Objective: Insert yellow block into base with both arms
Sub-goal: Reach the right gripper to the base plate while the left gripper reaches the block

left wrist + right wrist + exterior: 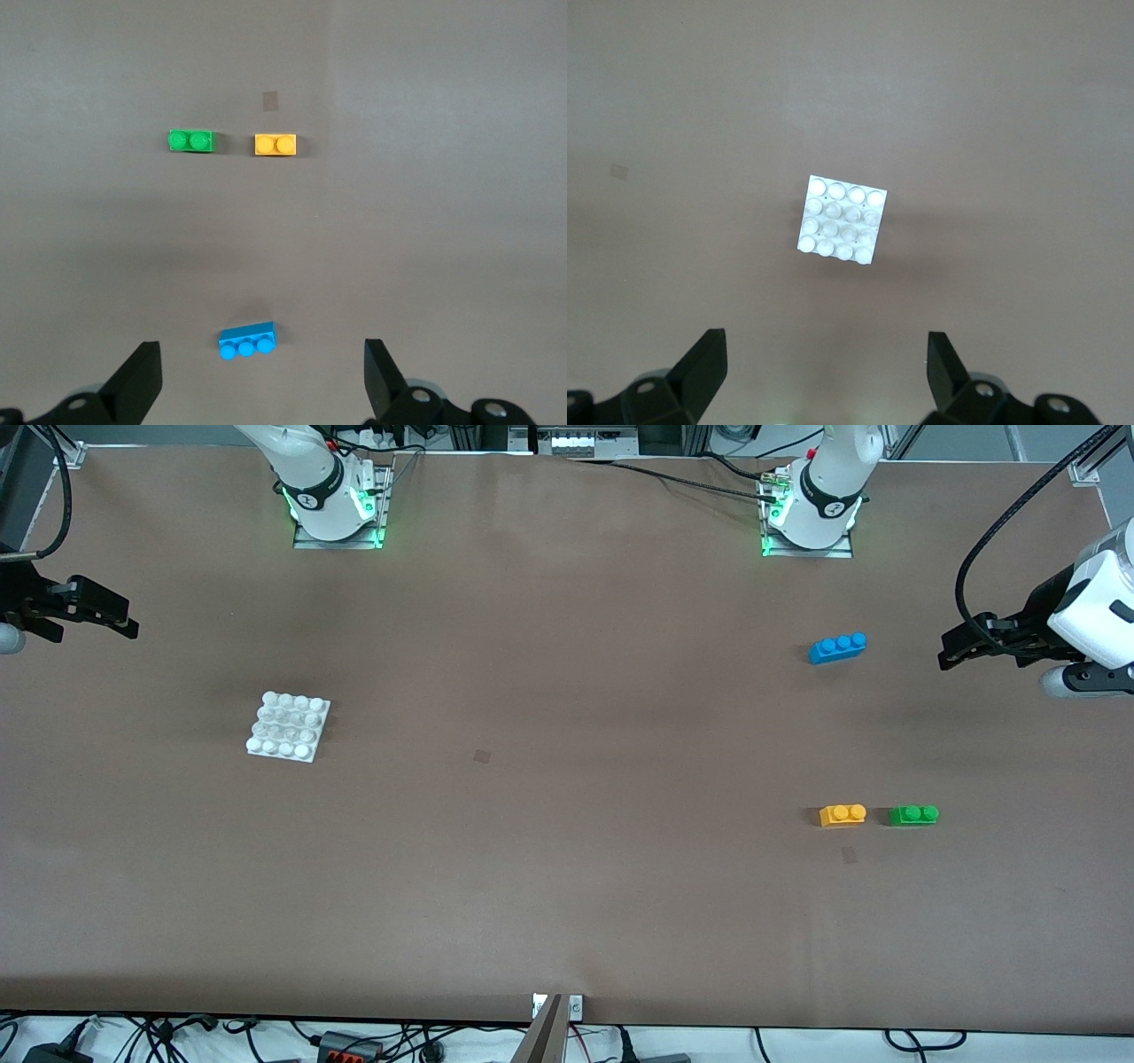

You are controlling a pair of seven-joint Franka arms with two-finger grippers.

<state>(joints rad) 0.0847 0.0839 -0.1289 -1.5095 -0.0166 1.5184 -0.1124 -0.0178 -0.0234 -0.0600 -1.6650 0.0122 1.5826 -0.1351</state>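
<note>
Front view: both arms wait, grippers wide open and empty.
Left gripper (952,651) and right gripper (120,618) hover over the table's ends; yellow block (842,814) lies well apart from base (288,726).

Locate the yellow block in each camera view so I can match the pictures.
Front view: the yellow block lies on the table toward the left arm's end, beside the green brick.
Left wrist view: the yellow block shows again beside the green brick.
Right wrist view: not in it; only the base shows.
Shared landmark: the blue brick, in the front and left wrist views.
</note>
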